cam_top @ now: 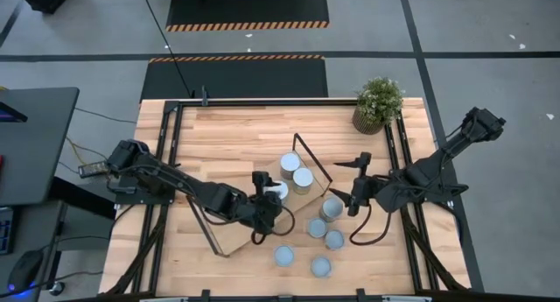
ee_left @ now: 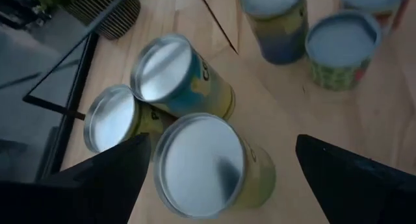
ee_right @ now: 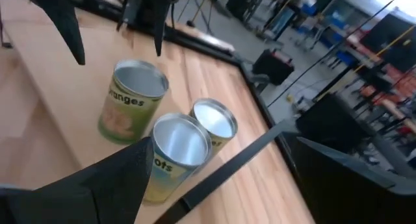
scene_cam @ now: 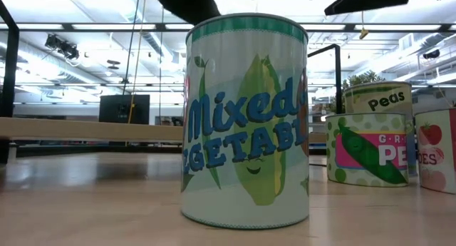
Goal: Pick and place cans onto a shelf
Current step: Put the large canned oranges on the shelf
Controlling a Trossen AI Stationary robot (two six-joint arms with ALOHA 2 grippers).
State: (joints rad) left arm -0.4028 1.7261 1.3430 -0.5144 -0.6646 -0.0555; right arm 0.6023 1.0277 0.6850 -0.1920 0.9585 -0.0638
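High view and left wrist view together suggest a placing step: the left gripper [cam_top: 273,200], jaws spread and empty, is held over a silver-topped metal can [cam_top: 276,191] on the light-wood shelf board [cam_top: 229,236], so withdrawal is judged next.

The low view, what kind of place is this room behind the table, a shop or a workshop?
Probably a robotics lab or workshop hall, not a shop: open ceiling with strip lights, black-and-yellow hazard-striped floor mats, and printed prop cans set out on a wooden table.
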